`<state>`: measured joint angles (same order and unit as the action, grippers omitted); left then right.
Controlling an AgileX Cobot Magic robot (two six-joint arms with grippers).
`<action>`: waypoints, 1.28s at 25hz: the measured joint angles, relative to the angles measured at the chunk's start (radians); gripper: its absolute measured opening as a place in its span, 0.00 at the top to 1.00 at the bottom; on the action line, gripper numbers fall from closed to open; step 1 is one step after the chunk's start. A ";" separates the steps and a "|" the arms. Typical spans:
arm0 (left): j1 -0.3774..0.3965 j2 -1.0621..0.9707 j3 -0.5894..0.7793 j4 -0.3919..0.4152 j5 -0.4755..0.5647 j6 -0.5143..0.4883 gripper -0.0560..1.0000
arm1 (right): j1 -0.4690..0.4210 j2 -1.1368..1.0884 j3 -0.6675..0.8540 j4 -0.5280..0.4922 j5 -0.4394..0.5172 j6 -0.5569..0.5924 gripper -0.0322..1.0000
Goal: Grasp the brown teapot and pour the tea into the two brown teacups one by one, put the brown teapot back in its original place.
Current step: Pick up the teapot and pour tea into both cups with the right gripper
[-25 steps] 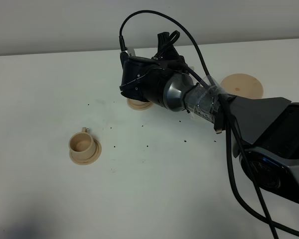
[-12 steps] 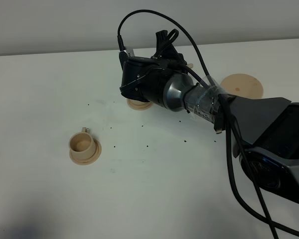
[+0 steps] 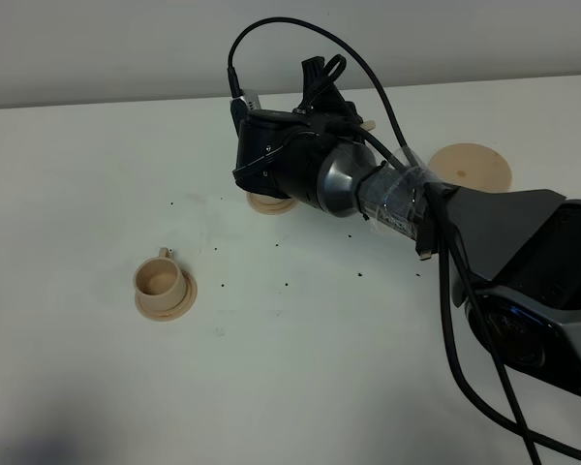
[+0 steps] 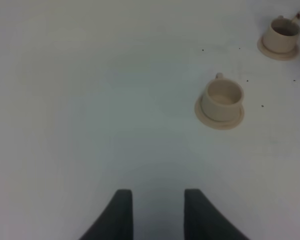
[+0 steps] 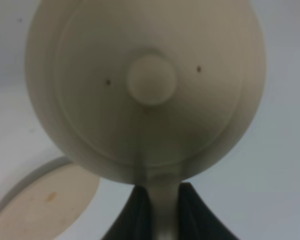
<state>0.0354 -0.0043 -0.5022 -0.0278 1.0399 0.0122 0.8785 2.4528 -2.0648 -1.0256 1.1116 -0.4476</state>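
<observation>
While the right gripper (image 5: 160, 212) clamps the handle of the brown teapot (image 5: 147, 85), the pot hangs at upper centre of the exterior view, over the far teacup (image 3: 267, 202). The saucer disc (image 3: 472, 165) lies upper right and the near teacup (image 3: 161, 281) lower left. The jaws of the left gripper (image 4: 154, 210) stand apart, holding nothing.

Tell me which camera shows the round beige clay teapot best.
Right wrist view: the round beige clay teapot fills it, lid and knob plain. In exterior high the arm hides nearly all of it; left wrist shows barely a tip.
</observation>
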 joint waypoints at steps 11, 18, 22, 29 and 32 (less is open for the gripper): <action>0.000 0.000 0.000 0.000 0.000 0.000 0.66 | 0.000 0.000 0.000 0.001 0.000 -0.001 0.85; 0.000 0.000 0.000 0.000 0.000 0.000 0.66 | 0.000 0.000 0.000 0.019 0.017 0.033 0.85; 0.000 0.000 0.000 0.000 0.000 0.000 0.66 | 0.000 0.000 -0.028 0.079 0.044 0.051 0.85; 0.000 0.000 0.000 0.000 0.000 0.000 0.66 | 0.000 0.000 -0.091 0.171 0.081 0.072 0.85; 0.000 0.000 0.000 0.000 0.000 0.000 0.66 | 0.000 0.000 -0.096 0.211 0.101 0.086 0.85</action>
<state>0.0354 -0.0043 -0.5022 -0.0278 1.0399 0.0122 0.8785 2.4528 -2.1610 -0.8151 1.2131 -0.3617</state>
